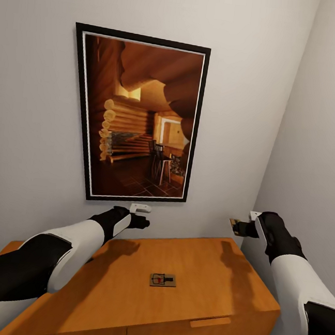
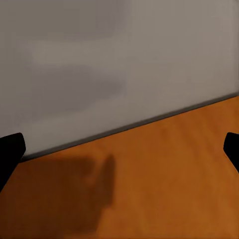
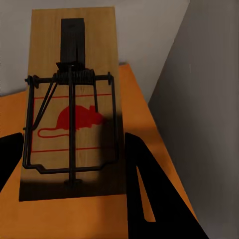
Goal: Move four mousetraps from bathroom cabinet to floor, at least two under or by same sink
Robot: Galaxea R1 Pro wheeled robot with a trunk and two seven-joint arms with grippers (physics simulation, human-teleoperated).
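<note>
Room: a tight corner; pale grey wall [image 1: 35,95] straight ahead, a second grey wall [image 1: 323,128] closing in on the right.
Picture: a black-framed print [image 1: 139,117] of a log-cabin interior hangs on the wall ahead, above the cabinet.
White piece: a small white plate [image 1: 140,207] shows just under the frame; it is part of the left tool.
Cabinet: orange-brown wood [image 1: 203,265], pushed against the wall, smooth flat top, drawer fronts with slab pulls [image 1: 207,322] at its front face. Arm shadows fall across the top.
Mousetrap on top: one mousetrap [image 1: 163,280] lies flat near the middle of the cabinet top, red spot up, well apart from both arms.
Left tool: the left tool [image 1: 141,222] hovers over the back edge of the top near the wall; its dark fingertips [image 2: 10,152] stand wide apart with nothing between them.
Right tool: the right tool [image 1: 237,227] is held above the cabinet's right rear corner, clamped on a second mousetrap [image 3: 72,107].
Held trap: tan board, dark wire spring and bar, red mouse print; it is lifted clear of the top.
</note>
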